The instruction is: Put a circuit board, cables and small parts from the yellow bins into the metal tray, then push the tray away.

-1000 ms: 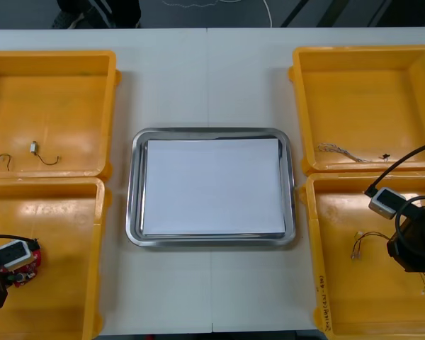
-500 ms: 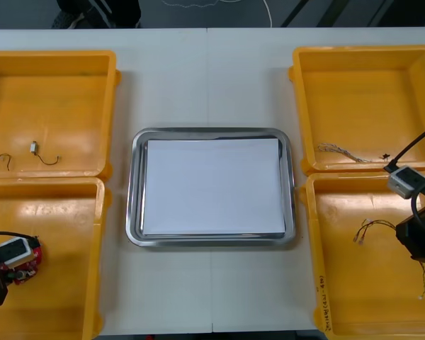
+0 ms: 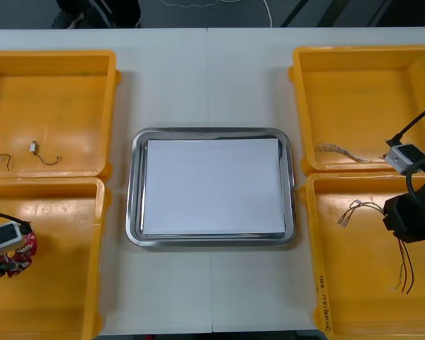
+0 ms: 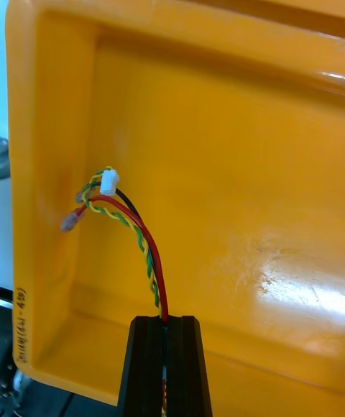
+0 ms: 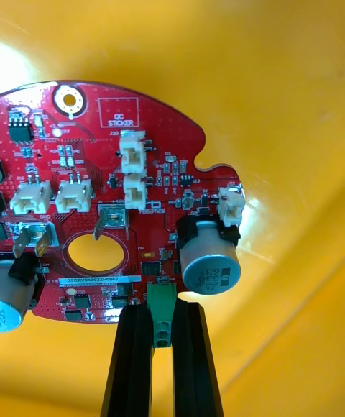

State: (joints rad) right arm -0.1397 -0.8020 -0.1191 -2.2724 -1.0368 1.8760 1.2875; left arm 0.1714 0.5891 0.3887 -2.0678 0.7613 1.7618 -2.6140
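Bins: four, yellow, two per side.
Left gripper (image 5: 162, 310): in near-left bin (image 3: 64, 290), 8 o'clock of tray. Fingers pinch the green connector (image 5: 162, 296) on the edge of the one red board (image 5: 108, 194).
Right gripper (image 4: 164, 325): over near-right bin (image 3: 361, 304), 4 o'clock. Fingers closed on the one red and yellow cable (image 4: 141, 234).
Tray (image 3: 137, 184): one, centre, white inside.
Far-left bin (image 3: 64, 92), 10 o'clock: two small wires.
Far-right bin (image 3: 361, 85), 2 o'clock: one twisted cable (image 3: 336, 150).
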